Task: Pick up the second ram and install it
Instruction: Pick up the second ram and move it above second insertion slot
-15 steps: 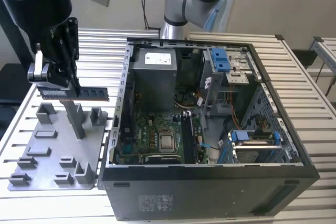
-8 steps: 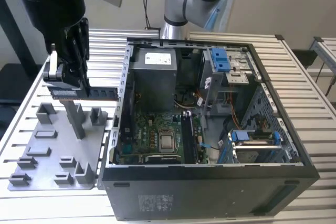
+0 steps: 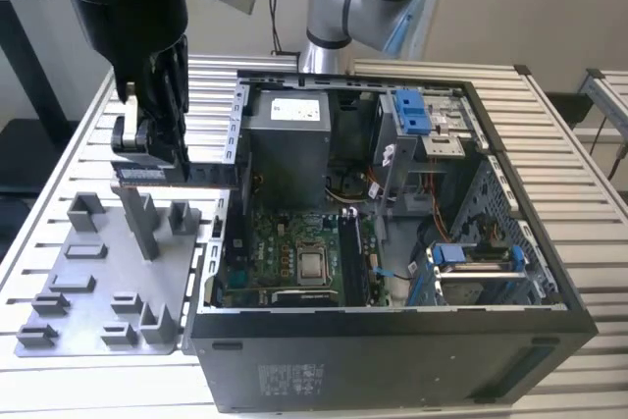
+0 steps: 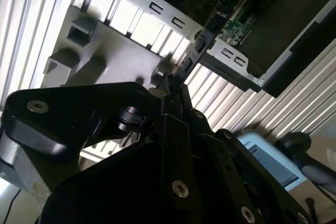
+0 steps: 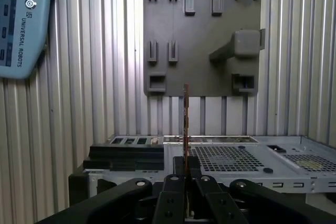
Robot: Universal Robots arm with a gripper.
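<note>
My gripper (image 3: pixel 155 156) is shut on the second ram (image 3: pixel 182 175), a long thin dark stick held level above the grey fixture tray (image 3: pixel 88 282), close to the open computer case's wall on the exterior view's left. In the first wrist view the ram (image 5: pixel 186 121) shows edge-on, rising from between the fingers (image 5: pixel 173 192), with the tray (image 5: pixel 199 51) beyond it. The second wrist view shows the ram (image 4: pixel 193 56) reaching out from the gripper (image 4: pixel 172 85) toward the case rim. The green motherboard (image 3: pixel 294 252) lies inside the case, with dark long slots (image 3: pixel 350 257) beside the processor socket.
The open case (image 3: pixel 549 272) holds a power supply (image 3: pixel 294 144), blue drive brackets (image 3: pixel 412 110) and cables. Upright posts (image 3: pixel 142 218) stand on the tray right under the ram. A teach pendant (image 5: pixel 21 19) lies on the slatted table (image 3: pixel 579 174). The arm's base (image 3: pixel 343 7) stands behind the case.
</note>
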